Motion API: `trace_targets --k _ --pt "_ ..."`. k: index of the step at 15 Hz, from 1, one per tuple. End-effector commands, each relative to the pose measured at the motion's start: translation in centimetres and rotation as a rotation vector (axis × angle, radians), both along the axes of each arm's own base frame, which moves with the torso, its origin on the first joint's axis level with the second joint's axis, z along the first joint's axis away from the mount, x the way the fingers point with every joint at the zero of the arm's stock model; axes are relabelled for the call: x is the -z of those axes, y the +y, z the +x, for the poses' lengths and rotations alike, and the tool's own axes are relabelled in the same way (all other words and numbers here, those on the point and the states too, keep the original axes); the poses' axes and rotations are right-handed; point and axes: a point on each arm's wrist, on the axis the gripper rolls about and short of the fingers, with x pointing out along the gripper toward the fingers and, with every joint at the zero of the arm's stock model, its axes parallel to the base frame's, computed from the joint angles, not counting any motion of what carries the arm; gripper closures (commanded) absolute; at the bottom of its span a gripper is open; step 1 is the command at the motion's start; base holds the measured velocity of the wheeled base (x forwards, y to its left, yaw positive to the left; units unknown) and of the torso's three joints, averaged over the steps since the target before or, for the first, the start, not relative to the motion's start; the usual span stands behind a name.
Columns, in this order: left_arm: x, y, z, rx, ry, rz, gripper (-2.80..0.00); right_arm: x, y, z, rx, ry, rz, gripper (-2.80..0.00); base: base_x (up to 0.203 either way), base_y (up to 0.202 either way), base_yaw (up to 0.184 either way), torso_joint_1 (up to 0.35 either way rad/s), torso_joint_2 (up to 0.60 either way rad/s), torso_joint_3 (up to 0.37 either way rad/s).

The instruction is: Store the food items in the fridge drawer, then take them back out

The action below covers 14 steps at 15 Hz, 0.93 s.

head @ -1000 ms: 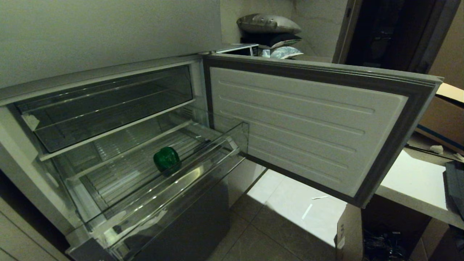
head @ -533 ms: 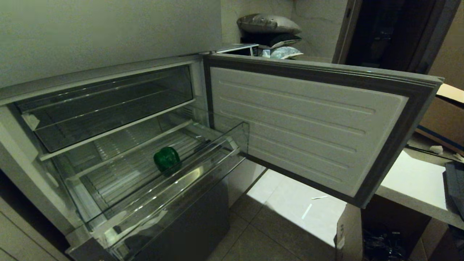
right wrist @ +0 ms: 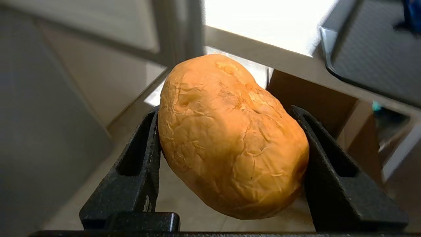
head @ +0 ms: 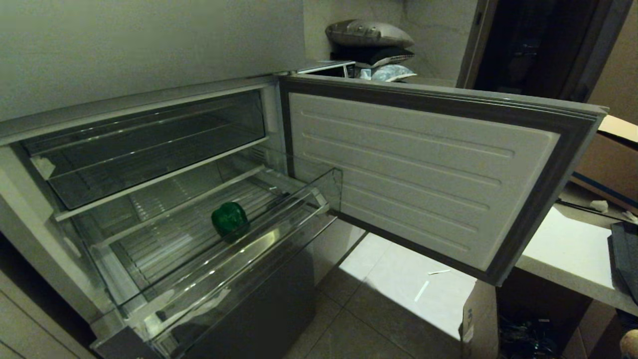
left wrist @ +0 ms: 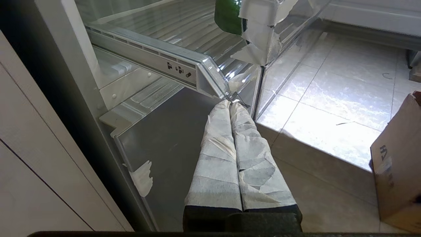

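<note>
A glossy dark-green bell pepper (head: 229, 218) lies on the ribbed floor of the pulled-out clear fridge drawer (head: 279, 234), close behind its front lip. The tan-orange oval lump (right wrist: 230, 138) hangs in the air over the floor, with my right gripper (right wrist: 225, 111) shut on it, one black finger on each side. A sliver of the lump (head: 629, 344) shows at the head view's lower right corner. My left gripper (left wrist: 230, 104) is shut with its tape-wrapped fingers pressed together. It is parked low beside the drawer's near corner (left wrist: 210, 75), where the pepper (left wrist: 227, 16) shows through the clear wall.
The fridge door (head: 418, 164) stands wide open to the right of the drawer. A shallower clear bin (head: 149, 149) sits above the drawer. A cardboard box (head: 478, 319) stands on the tiled floor under a white counter (head: 568, 249) at the right.
A tan-orange edge has come into the head view's lower right corner. The pepper, the drawer and the door have not moved.
</note>
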Motion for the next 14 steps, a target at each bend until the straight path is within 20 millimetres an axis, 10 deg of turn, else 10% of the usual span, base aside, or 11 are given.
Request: trace_targets --k 1,14 --pt "0.0 0.0 0.0 0.000 -0.001 0.000 0.00 1.9 0.2 -1.1 -0.093 0.053 -0.132 0.00 0.000 0.000 0.000 0.000 0.00 0.000" --pt "0.0 0.0 0.0 0.000 -0.001 0.000 0.00 2.6 0.1 -3.3 -0.158 -0.206 -0.065 0.00 0.000 0.000 0.000 0.000 0.00 0.000"
